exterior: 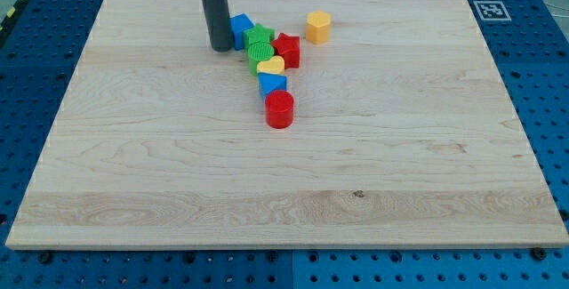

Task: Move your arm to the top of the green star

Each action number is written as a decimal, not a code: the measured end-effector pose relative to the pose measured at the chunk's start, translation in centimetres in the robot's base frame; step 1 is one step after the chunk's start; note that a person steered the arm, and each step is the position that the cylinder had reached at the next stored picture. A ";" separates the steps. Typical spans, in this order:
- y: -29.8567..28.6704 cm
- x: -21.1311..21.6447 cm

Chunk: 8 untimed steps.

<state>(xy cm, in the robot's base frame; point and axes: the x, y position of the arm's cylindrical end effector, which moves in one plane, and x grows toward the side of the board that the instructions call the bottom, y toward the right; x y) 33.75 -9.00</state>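
Note:
My tip [219,49] rests on the wooden board [133,164] near the view's top, just left of a tight cluster of blocks. The blue cube [240,28] is right beside the rod, on its right. The green star [260,35] lies right of the blue cube, about one block's width from my tip. A second green block [260,56] with a ridged top sits just below the star; its shape is unclear. The red star [287,49] touches the green blocks on their right.
A yellow heart [273,65], a blue triangle [272,83] and a red cylinder [279,109] run in a line down from the cluster. A yellow hexagon [318,26] stands apart at the upper right. A fiducial tag [490,9] marks the board's top right corner.

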 end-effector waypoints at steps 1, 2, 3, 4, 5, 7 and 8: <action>-0.1 0.6; -5.5 -1.1; -10.9 -3.1; -11.6 -5.3; -9.7 -8.2; -3.9 -9.6; -2.5 -9.2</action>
<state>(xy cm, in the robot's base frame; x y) 24.50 -11.54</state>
